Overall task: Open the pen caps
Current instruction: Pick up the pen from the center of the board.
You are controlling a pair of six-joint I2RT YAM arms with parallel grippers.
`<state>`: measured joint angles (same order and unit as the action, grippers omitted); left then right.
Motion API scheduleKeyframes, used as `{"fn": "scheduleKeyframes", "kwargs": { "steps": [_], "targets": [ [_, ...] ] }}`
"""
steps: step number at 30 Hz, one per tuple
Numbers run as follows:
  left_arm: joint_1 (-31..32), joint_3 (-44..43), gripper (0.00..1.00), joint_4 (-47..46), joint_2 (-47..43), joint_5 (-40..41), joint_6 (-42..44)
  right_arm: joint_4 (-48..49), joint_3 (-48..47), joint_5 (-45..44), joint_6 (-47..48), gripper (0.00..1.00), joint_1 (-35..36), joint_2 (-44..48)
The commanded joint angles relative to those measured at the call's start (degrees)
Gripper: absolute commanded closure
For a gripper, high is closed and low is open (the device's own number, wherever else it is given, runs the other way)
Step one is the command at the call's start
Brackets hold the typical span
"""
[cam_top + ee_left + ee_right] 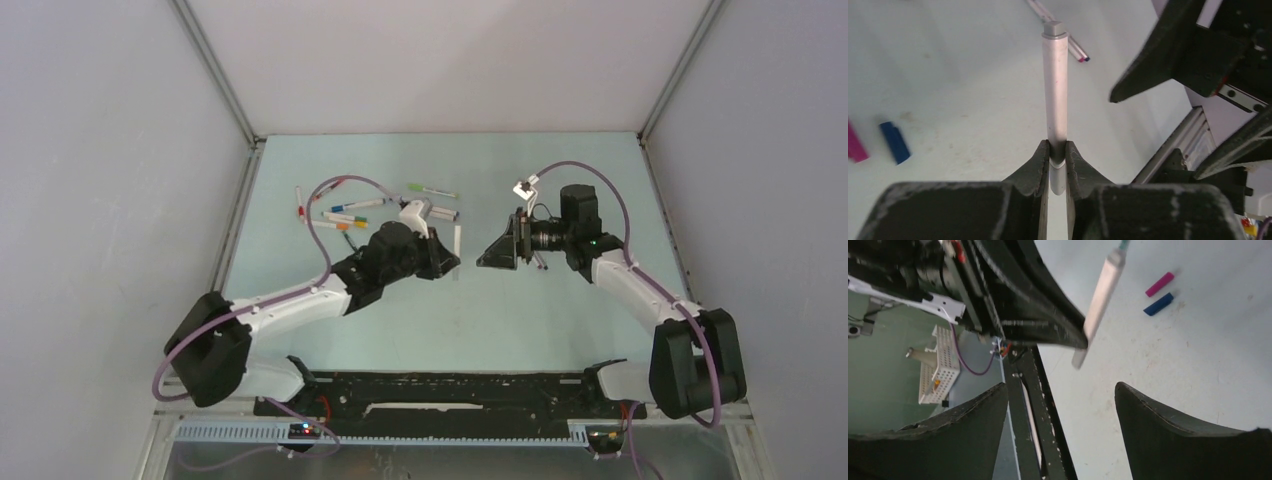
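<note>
My left gripper point(443, 262) point(1057, 148) is shut on the lower end of a white pen point(1055, 90) point(457, 240) point(1100, 295), which sticks out ahead and ends in a grey tip point(1054, 29). My right gripper point(492, 254) point(1060, 390) faces it from the right, jaws wide open with nothing between them, a short way from the pen. Two loose pen caps lie on the table: a blue cap point(895, 142) point(1158, 304) and a pink cap point(854, 145) point(1159, 284). Several other pens point(350, 212) lie at the back left.
A green pen point(433, 190) and two white ones side by side lie behind the left gripper. Two thin pens point(1075, 47) rest on the table beyond the held one. The side walls point(235, 215) border the table. A black rail point(450, 395) runs along the near edge.
</note>
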<state>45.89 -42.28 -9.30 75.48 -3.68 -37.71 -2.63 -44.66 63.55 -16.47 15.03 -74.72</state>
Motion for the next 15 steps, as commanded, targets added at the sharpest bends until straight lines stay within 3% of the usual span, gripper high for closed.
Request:
{"fn": "scheduleKeyframes", "kwargs": {
  "steps": [1, 7, 15],
  "targets": [
    [2.98, -5.76, 1.00, -6.00, 2.74, -0.53, -1.41, 11.75, 0.74, -1.31, -11.79, 0.19, -0.96, -0.86],
    [5.32, -7.38, 1.00, -7.53, 5.15, -0.85, -2.61, 11.90, 0.83, -2.91, -12.76, 0.22, -1.01, -2.26],
    [7.01, -8.17, 1.00, -8.49, 6.01, -0.94, -3.28, 13.00, 1.54, -4.00, -14.09, 0.35, -2.00, -2.25]
  ]
}}
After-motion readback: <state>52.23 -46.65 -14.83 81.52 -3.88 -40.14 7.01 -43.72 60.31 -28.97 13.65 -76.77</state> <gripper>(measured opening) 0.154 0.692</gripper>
